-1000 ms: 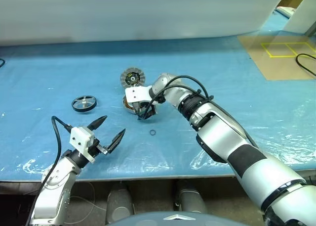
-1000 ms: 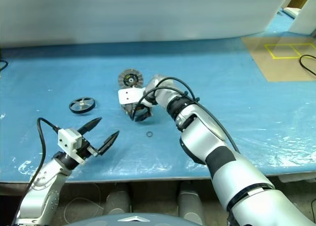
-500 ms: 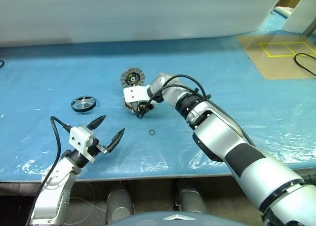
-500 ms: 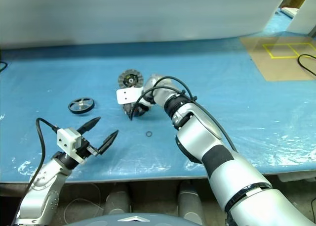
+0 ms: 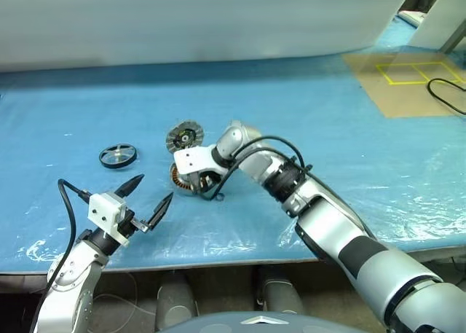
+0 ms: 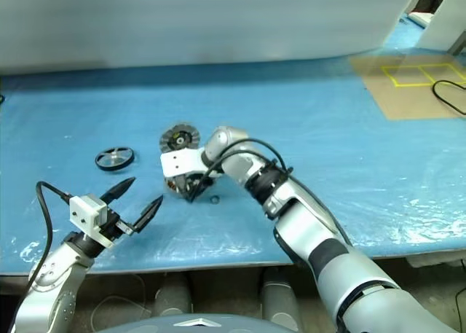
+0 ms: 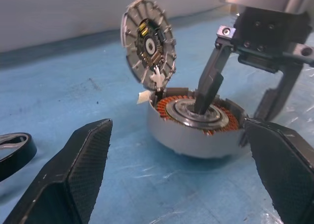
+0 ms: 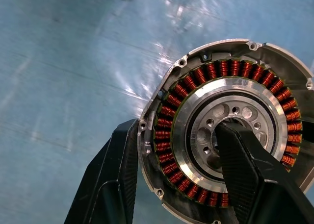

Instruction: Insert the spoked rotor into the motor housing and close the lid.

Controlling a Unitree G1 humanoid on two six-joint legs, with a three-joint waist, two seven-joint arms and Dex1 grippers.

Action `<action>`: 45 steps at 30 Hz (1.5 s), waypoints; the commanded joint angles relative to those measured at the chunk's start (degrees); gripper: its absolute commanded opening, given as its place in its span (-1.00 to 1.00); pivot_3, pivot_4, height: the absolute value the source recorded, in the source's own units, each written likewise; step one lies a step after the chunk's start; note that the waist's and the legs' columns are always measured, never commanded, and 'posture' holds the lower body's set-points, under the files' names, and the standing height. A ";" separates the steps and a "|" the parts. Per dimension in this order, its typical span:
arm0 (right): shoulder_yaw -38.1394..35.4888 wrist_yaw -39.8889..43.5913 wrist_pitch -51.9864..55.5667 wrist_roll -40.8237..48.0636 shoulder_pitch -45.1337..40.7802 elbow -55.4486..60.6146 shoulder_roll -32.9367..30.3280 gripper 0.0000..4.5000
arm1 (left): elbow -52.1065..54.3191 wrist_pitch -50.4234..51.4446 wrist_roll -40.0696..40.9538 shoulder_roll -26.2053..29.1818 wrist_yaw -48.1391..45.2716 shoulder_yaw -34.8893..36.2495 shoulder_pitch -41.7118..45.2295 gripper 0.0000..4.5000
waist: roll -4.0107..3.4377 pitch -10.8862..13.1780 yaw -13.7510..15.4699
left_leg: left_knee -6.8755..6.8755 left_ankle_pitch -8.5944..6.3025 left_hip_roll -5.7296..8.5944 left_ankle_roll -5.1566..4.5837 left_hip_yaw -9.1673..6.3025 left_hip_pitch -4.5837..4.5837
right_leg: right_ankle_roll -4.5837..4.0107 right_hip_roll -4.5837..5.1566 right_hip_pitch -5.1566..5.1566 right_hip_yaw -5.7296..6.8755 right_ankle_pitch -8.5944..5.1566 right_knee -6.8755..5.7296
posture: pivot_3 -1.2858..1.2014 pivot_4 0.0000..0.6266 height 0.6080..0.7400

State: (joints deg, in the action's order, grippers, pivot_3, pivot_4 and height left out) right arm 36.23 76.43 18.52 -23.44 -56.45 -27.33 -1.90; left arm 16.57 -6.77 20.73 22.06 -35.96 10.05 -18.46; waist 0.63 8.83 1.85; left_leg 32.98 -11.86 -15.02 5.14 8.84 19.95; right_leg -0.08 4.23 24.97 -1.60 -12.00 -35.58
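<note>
Right gripper [image 8: 176,177] angled down, fingers clamped on housing [image 7: 196,131] wall, one in the hub, one outside. Left gripper [image 5: 148,200] level near front edge of tabletop [image 5: 349,143], fingers apart. Lid [image 5: 181,137] just behind housing, rotor [image 5: 118,156] off left. Loads of open blue room right.

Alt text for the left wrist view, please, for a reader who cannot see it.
The right pincer grips the motor housing on the blue table cover, one finger in the central hub and one outside the wall. The lid stands tilted behind it, segmented face showing. The left pincer's fingers are spread wide in the foreground.
</note>
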 commanded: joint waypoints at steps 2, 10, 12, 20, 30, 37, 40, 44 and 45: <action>5.11 2.55 4.81 0.87 3.87 2.79 2.01 -0.06 | 2.26 -1.32 0.42 0.08 -0.01 0.80 -0.35 1.00 | -0.01 -0.04 -0.57 | 0.00 -0.01 0.01 0.01 0.00 -0.06 | 0.00 -0.02 0.00 -0.05 -0.01 0.00 | 0.03 -0.52 1.00; 2.98 -0.81 4.80 2.27 2.86 0.49 2.83 0.61 | 2.10 -1.07 0.56 0.44 -0.45 0.65 -0.11 1.00 | -0.04 -0.06 -1.02 | 0.00 -0.01 0.04 0.01 0.00 -0.10 | -0.01 -0.03 0.02 -0.09 -0.01 -0.04 | 0.03 -0.52 1.00; 1.28 0.17 6.61 4.46 2.39 1.14 3.17 0.74 | 2.07 -0.90 0.61 0.41 -0.57 0.47 0.00 1.00 | -0.05 -0.05 -1.03 | 0.00 -0.01 0.04 0.01 0.00 -0.11 | -0.01 -0.03 0.02 -0.10 0.00 -0.07 | 0.03 -0.52 1.00; -4.23 5.94 15.21 13.86 0.88 7.68 0.92 0.74 | 1.05 -0.36 0.78 0.60 -1.43 -0.09 1.55 1.00 | -0.07 -0.02 -0.81 | 0.00 0.00 0.04 0.03 0.00 0.08 | -0.01 -0.02 0.16 -0.07 0.00 -0.04 | 0.03 -0.52 1.00; -2.29 0.80 12.57 14.72 -1.17 9.87 -1.88 0.74 | -0.80 0.44 1.11 1.21 -3.12 -0.60 4.37 1.00 | -0.06 -0.01 -0.60 | 0.00 0.09 0.04 0.18 0.01 0.18 | -0.01 -0.02 0.23 -0.06 0.00 -0.02 | 0.03 -0.52 1.00; -2.13 -0.23 11.08 16.10 -1.23 9.33 -2.12 0.74 | -0.08 0.43 1.04 1.15 -3.02 -0.24 3.49 1.00 | -0.06 -0.01 -0.61 | 0.01 0.09 0.07 0.18 0.01 0.18 | -0.01 -0.01 0.23 -0.07 0.00 -0.02 | 0.03 -0.52 1.00; -4.08 0.48 8.60 17.95 -0.59 9.14 -3.54 0.74 | 0.35 0.61 1.02 1.15 -2.80 -0.19 3.34 1.00 | -0.06 -0.01 -0.55 | 0.01 0.09 0.07 0.18 0.01 0.19 | -0.01 -0.01 0.23 -0.06 0.00 -0.01 | 0.03 -0.52 1.00; -6.83 0.69 3.56 20.73 0.98 9.08 -6.34 0.74 | 1.52 1.12 1.26 1.16 -2.69 -0.50 3.15 1.00 | -0.05 -0.01 -0.49 | 0.02 0.08 0.08 0.17 0.01 0.19 | -0.01 -0.01 0.22 -0.07 0.00 -0.01 | 0.03 -0.52 1.00; -7.88 1.08 2.04 21.83 1.60 9.48 -7.32 0.74 | 1.86 1.35 1.39 1.20 -2.80 -0.67 3.14 1.00 | -0.05 -0.01 -0.46 | 0.02 0.07 0.08 0.14 0.01 0.19 | -0.01 -0.01 0.22 -0.06 0.00 -0.01 | 0.03 -0.52 1.00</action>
State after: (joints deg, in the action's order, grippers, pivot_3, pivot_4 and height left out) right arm 30.68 76.75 23.05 -3.86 -55.29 -19.32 -8.54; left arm 15.87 -5.52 21.36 22.66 -38.72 9.08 -14.95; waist 0.59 8.82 1.39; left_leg 33.00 -11.80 -14.93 5.28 8.85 20.14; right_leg -0.09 4.22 25.18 -1.66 -12.01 -35.59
